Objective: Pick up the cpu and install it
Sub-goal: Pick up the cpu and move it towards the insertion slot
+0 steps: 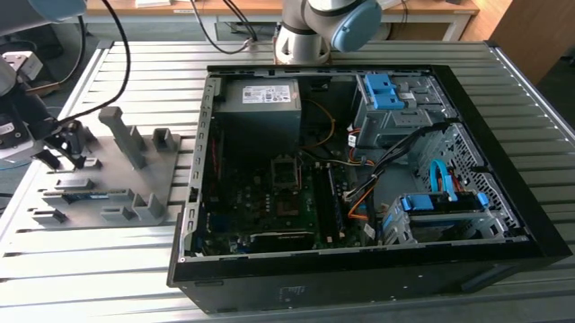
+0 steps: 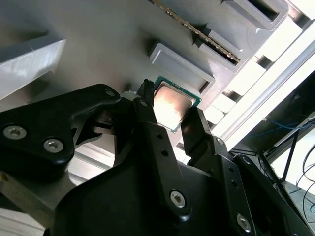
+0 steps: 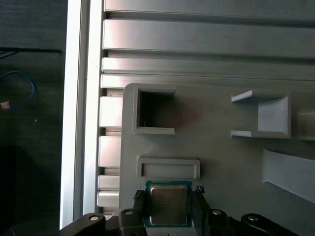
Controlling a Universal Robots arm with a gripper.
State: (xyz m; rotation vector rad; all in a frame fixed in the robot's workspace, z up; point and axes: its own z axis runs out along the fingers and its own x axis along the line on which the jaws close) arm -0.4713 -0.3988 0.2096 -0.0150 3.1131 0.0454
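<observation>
Gripping the cpu (image 3: 168, 206) at the grey parts tray (image 3: 211, 162)

In both wrist views the fingers (image 3: 140, 200) of the gripper (image 3: 168, 195) were closed on the cpu, one on each of two opposite edges, with its silvery face turned up. It was just beside a shallow rectangular pocket (image 3: 168, 168) of the tray. In the exterior view the gripper stood at the tray on the exterior view's left, well apart from the open computer case (image 1: 503, 202) on the slatted surface (image 1: 90, 276).

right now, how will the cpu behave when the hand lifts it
Probably stiff and light: the cpu is a thin flat square. Its smooth metal face looks slippery. Flat on the grey tray, it shouldn't roll.
</observation>
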